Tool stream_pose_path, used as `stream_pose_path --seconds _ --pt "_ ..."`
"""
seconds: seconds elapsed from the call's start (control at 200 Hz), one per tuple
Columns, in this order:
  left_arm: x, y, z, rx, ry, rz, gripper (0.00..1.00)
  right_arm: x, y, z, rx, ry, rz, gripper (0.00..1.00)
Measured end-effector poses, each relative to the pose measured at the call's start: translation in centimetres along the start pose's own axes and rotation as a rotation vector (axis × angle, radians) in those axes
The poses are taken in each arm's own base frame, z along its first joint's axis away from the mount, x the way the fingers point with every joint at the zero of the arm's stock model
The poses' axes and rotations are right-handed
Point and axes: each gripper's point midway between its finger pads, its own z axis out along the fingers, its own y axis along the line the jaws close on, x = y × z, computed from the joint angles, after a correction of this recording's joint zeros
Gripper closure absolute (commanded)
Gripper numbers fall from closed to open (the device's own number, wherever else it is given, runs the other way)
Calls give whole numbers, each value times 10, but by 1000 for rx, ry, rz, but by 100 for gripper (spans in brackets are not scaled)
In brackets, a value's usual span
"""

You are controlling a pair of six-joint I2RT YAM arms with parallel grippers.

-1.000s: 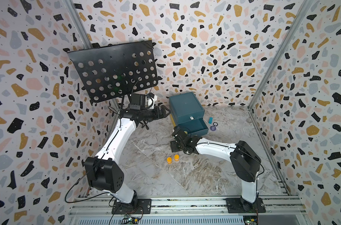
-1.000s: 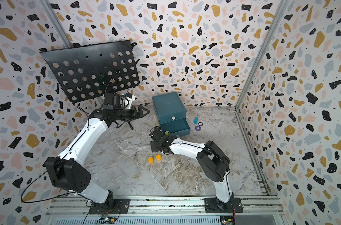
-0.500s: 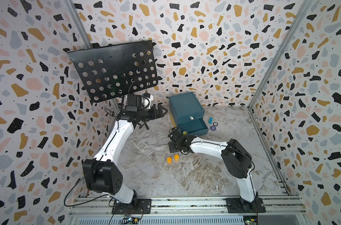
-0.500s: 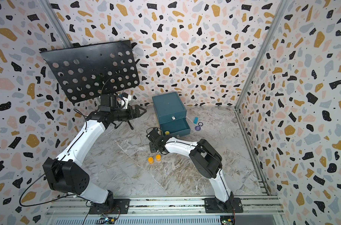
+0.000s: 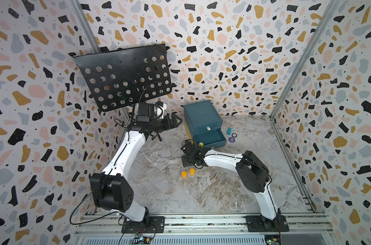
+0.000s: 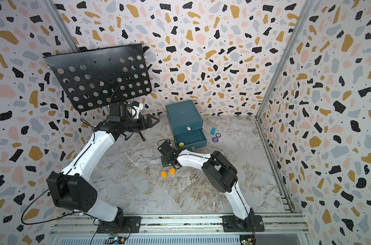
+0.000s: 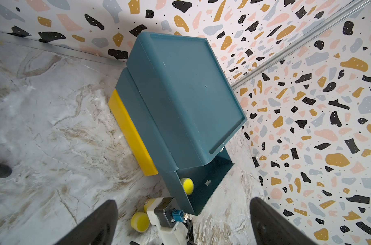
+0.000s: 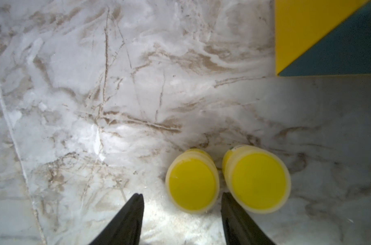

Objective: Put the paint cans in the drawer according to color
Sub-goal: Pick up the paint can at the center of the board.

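The teal drawer unit point(image 5: 202, 114) point(image 6: 183, 113) point(image 7: 180, 95) has its lower drawer point(image 5: 217, 139) pulled out, and one yellow paint can point(image 5: 201, 144) point(image 6: 181, 144) point(image 7: 187, 186) lies inside. Two more yellow cans point(image 8: 193, 182) point(image 8: 258, 180) stand on the floor by its corner. My right gripper point(image 8: 181, 203) point(image 5: 187, 158) points down over them, open, with the nearer can between its fingers and a gap beside it. Raised to the left of the unit, my left gripper point(image 5: 176, 122) point(image 7: 183, 200) is open and empty.
A black perforated stand point(image 5: 125, 78) leans at the back left, over my left arm. A yellow slab point(image 7: 131, 131) sticks out under the unit's left side. A small teal piece point(image 5: 228, 130), a ring point(image 5: 234, 135) and a purple disc point(image 5: 231, 139) lie right of the drawer.
My right gripper has slid a little to the left along the drawer front, its opening unchanged. The left arm's elbow has shifted slightly; its gripper stays in place.
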Motion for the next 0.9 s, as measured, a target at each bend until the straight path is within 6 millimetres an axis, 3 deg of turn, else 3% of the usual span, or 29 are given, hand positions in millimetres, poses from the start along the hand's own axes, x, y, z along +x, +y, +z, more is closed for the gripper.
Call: stream_pose_path --seconds 0.456,0.901 --pt "0 1 0 -1 0 -3 0 -5 8 22 -8 -2 8 37" --pt "-3 5 -3 6 -11 -26 0 -11 11 28 -5 -16 6 60"
